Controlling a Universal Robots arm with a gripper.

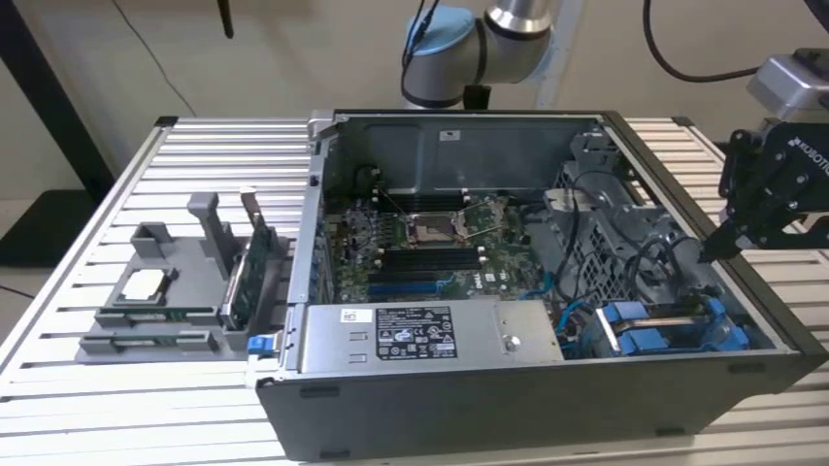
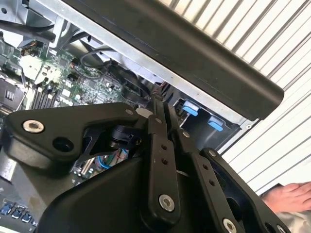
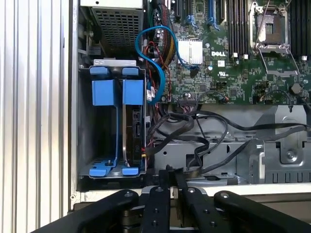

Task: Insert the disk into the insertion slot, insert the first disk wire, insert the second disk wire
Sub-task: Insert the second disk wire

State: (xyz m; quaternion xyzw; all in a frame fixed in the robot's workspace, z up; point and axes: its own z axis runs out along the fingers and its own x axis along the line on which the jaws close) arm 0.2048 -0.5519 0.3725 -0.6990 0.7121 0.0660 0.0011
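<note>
An open dark-grey metal computer case (image 1: 518, 408) lies on a pale slatted metal table (image 1: 208, 155), its green motherboard (image 1: 428, 243) and grey labelled power-supply box (image 1: 414, 335) exposed. The flat silver-grey disk in its bright blue plastic carrier (image 3: 132, 136) sits on edge inside the insertion slot (image 3: 86, 145) — a narrow grey metal bay with blue rails in the case's corner at the exterior view's right, beside the power-supply box. A second blue carrier (image 3: 103, 92) stands just beside it in the same bay. A thin blue cable (image 3: 156, 46) loops from the motherboard toward the bay, and a bundle of black cables (image 3: 194, 131) lies across the grey metal next to it. The black gripper (image 1: 715, 254) hangs over the case's rim at the exterior view's right, near the bay but apart from the disk; in both wrist views its claw (image 3: 173, 171) is pressed together with a thin black cable pinched between the fingers (image 2: 156, 131). A person's hand (image 2: 286, 196) rests on the table outside the case — seen in the second wrist view.
</note>
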